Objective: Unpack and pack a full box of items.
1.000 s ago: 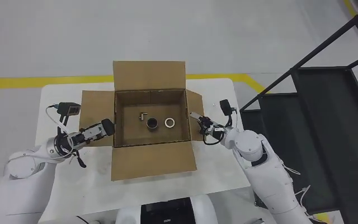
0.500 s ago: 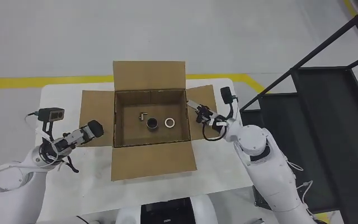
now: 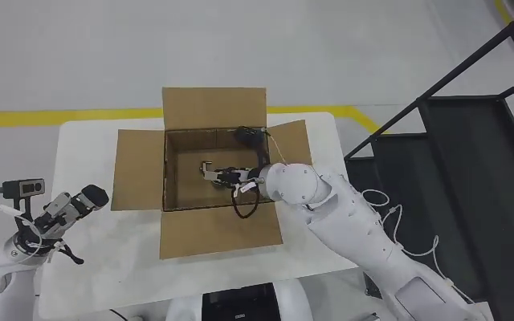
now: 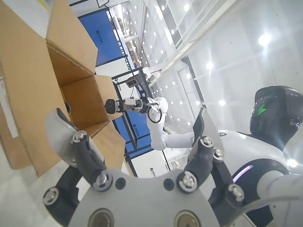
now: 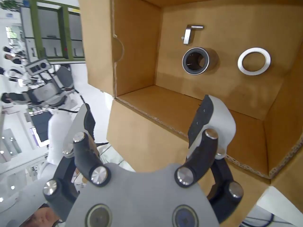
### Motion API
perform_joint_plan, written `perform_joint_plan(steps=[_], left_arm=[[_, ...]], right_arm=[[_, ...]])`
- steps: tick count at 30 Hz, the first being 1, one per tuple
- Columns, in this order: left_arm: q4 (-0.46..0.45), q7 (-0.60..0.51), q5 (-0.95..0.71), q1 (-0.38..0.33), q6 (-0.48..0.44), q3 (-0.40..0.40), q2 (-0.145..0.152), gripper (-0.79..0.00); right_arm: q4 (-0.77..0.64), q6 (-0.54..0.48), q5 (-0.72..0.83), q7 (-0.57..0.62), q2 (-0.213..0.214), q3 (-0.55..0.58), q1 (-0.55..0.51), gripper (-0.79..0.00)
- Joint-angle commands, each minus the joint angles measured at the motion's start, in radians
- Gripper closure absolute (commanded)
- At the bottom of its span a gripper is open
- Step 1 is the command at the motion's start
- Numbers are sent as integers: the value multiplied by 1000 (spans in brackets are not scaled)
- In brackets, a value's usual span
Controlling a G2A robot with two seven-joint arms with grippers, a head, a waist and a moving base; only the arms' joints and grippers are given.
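Left hand (image 3: pixel 96 194), released, over the bench (image 3: pixel 84 140) just off the left flap of the box (image 3: pixel 215 108); right hand (image 5: pixel 146 106), released, over the box's open top; on the box's floor a cylinder (image 5: pixel 212 60), a white ring (image 5: pixel 241 61) toward its right wall, an L-shaped bracket (image 5: pixel 188 35) nearer its far wall.

Dark lettering with a small logo stands on the blue panels (image 4: pixel 111 45) at upper centre of the left wrist view, and on those at lower centre. A white label (image 4: pixel 7 115) with print too small to read is on the box (image 4: pixel 28 76) flap at the left edge.
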Motion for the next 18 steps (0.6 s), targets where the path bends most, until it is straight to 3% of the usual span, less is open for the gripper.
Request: perform_joint_plan(steps=[1, 10, 18], left_arm=[[10, -1, -5, 0, 1, 1, 0, -785], [10, -1, -5, 0, 1, 1, 0, -785], [10, -1, -5, 0, 1, 1, 0, -785]], right_arm=[[50, 46, -22, -3, -14, -49, 53, -785], [185, 147, -79, -9, -58, -160, 166, -785], [187, 149, -77, -10, -61, -161, 170, -785]])
